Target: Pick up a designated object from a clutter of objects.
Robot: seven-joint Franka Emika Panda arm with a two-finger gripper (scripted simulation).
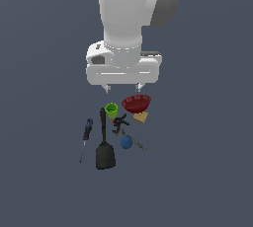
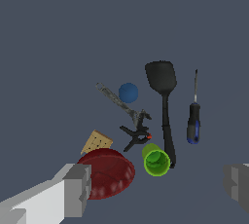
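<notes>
The Panda arm (image 1: 129, 9) fills the upper part of the exterior view, its white body ending in the gripper (image 1: 122, 88), which hangs above the clutter with fingers spread wide; in the wrist view the two grey fingers (image 2: 78, 189) stand far apart at opposite edges, with nothing between them and nothing touched. Below, on the dark grey floor (image 1: 44, 181), lies the black spatula (image 1: 104, 144), the longest item; its thin handle points toward the green cup (image 1: 111, 110) and its broad flat blade lies farthest from the gripper. The red bowl (image 1: 136, 103) sits just beside the cup, toward the exterior view's right; the blue-handled screwdriver (image 1: 86, 137) lies on the spatula's other side, apart from it and roughly parallel. A thin grey tool (image 2: 116, 101) lies slantwise beside the blue ball (image 1: 126, 142); the black clamp (image 1: 120, 122) lies between ball and cup; the tan cracker (image 1: 141, 117) rests just beside the bowl.
</notes>
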